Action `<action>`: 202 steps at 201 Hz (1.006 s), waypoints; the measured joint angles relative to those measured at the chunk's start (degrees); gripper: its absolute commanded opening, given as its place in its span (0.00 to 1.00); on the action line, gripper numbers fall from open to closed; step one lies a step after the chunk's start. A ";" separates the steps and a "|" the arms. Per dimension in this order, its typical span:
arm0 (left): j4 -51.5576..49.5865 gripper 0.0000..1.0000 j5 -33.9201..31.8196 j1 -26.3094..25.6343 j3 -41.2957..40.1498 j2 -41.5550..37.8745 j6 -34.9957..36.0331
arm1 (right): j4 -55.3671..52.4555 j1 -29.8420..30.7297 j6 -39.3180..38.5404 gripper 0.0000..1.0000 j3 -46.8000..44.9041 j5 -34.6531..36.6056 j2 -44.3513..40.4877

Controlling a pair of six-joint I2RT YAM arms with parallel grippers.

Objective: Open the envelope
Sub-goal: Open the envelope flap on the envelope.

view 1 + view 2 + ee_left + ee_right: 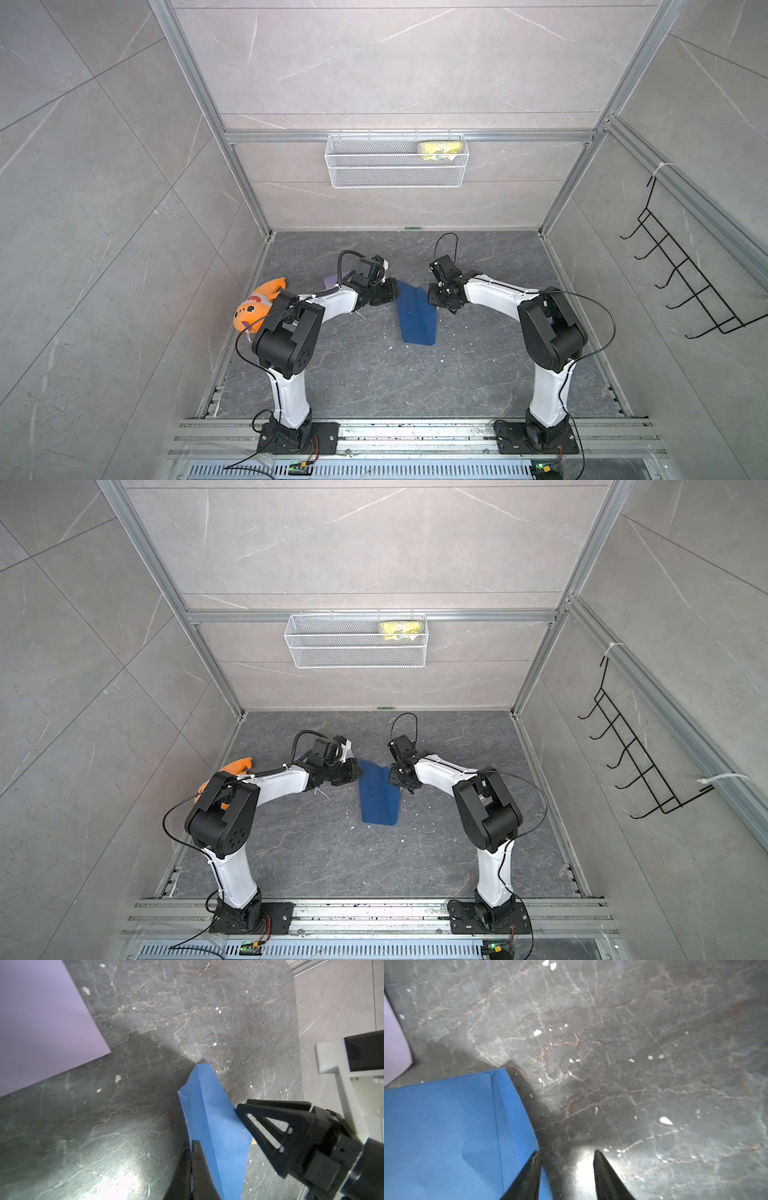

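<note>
A blue envelope [415, 318] [380, 798] lies mid-table in both top views, bent up along a lengthwise fold. My left gripper [395, 293] [359, 773] is at its far left edge. In the left wrist view the left gripper [191, 1144] is shut, with a thin blue edge of the envelope [214, 1126] pinched between the jaws. My right gripper [436, 303] [395, 781] sits at the envelope's far right edge. The right wrist view shows the right gripper [566, 1153] open over bare table, one fingertip over the rim of the envelope [446, 1136].
A purple sheet [41, 1022] [332, 280] lies flat behind the left gripper. An orange plush fish [259, 303] rests by the left wall. A white wire basket [397, 178] holding a yellow packet [440, 149] hangs on the back wall. A black hook rack [685, 282] hangs on the right wall.
</note>
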 measured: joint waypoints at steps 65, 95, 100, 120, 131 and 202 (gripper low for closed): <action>7.10 0.00 -6.58 0.00 -9.31 -4.39 -4.07 | -4.48 0.00 -0.02 0.42 3.54 1.20 1.79; 8.63 0.00 -13.42 -0.33 -13.51 -6.08 -8.98 | -3.74 0.00 -0.57 0.42 2.58 -0.31 0.31; 8.81 0.00 -14.45 -0.48 -13.97 -6.19 -9.86 | -3.58 0.02 -0.81 0.42 2.10 -0.94 -0.48; 9.07 0.00 -19.54 -1.90 -15.32 -6.27 -13.73 | -1.73 0.57 -2.43 0.42 -0.07 -6.01 -4.79; 9.33 0.00 -22.53 -3.39 -15.65 -6.27 -15.67 | 0.17 1.55 -3.65 0.42 -0.90 -10.12 -7.23; 11.23 0.00 -30.36 -6.84 -15.98 -6.27 -23.04 | 7.63 12.26 -7.74 0.36 -10.25 -23.04 -12.04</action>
